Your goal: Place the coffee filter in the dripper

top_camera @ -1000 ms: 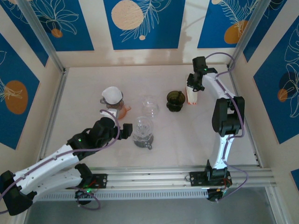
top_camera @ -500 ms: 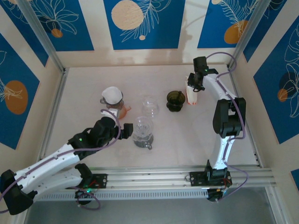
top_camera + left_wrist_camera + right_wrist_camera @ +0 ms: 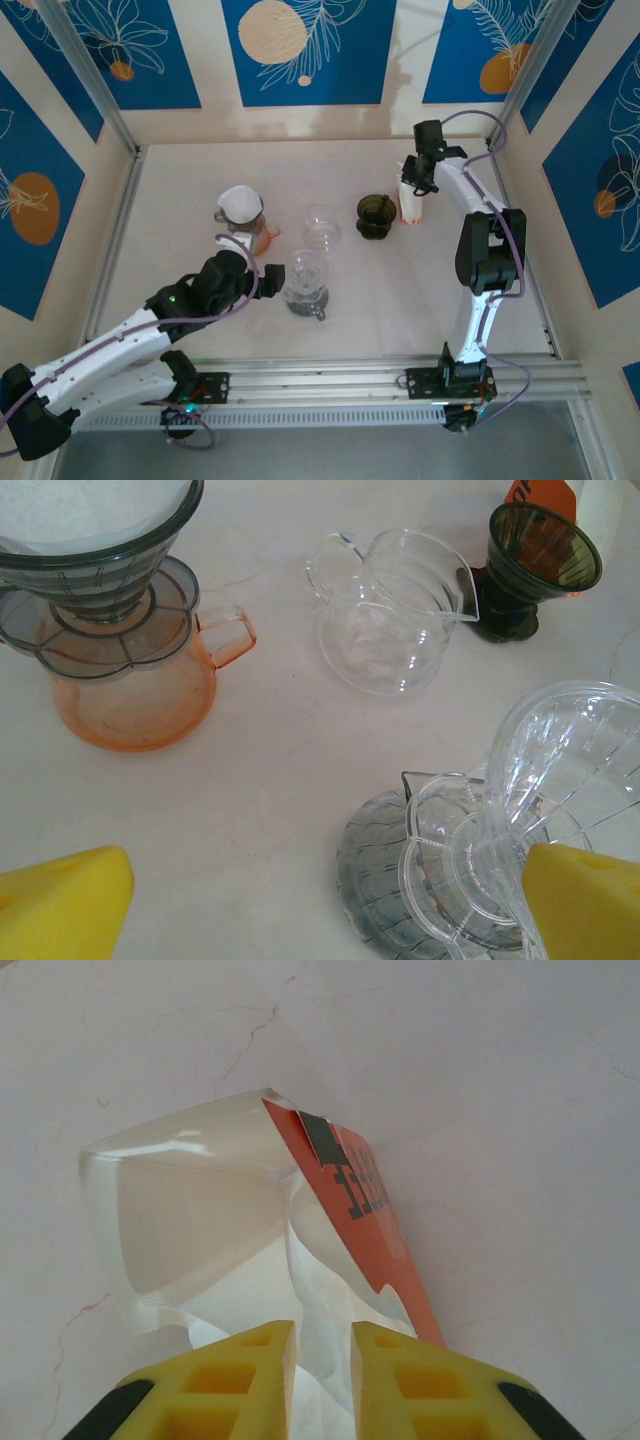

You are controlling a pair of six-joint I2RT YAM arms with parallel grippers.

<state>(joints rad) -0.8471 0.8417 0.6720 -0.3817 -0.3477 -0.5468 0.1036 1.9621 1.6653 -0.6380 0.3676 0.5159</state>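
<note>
Hardly anything has shifted since a second ago: my right arm (image 3: 487, 250) has nudged only slightly at the elbow, and every vessel on the desk (image 3: 400, 310) sits where it sat.

My right jaws hang over the filter pack (image 3: 411, 203) at the far right of the desk. From the wrist I see it as a clear bag (image 3: 190, 1210) with an orange label (image 3: 365, 1215), the white filters (image 3: 325, 1325) poking out of its open end. My yellow fingertips (image 3: 250, 1370) stand a narrow gap apart with the paper's edge rising between them. I cannot tell whether they actually pinch it.

Just beside the pack, to its left, stands the dark green dripper (image 3: 375, 215), which holds nothing (image 3: 543, 555).

My left jaws are spread wide and hold nothing, their yellow pads (image 3: 60, 905) at the bottom corners of the wrist view. The right-hand pad is close against the clear dripper (image 3: 575, 765), which sits on a smoky carafe (image 3: 395, 885). Beyond them are a clear pitcher (image 3: 385, 620) and a grey dripper (image 3: 95, 550) already lined with white paper, standing on an orange carafe (image 3: 135, 700).
</note>
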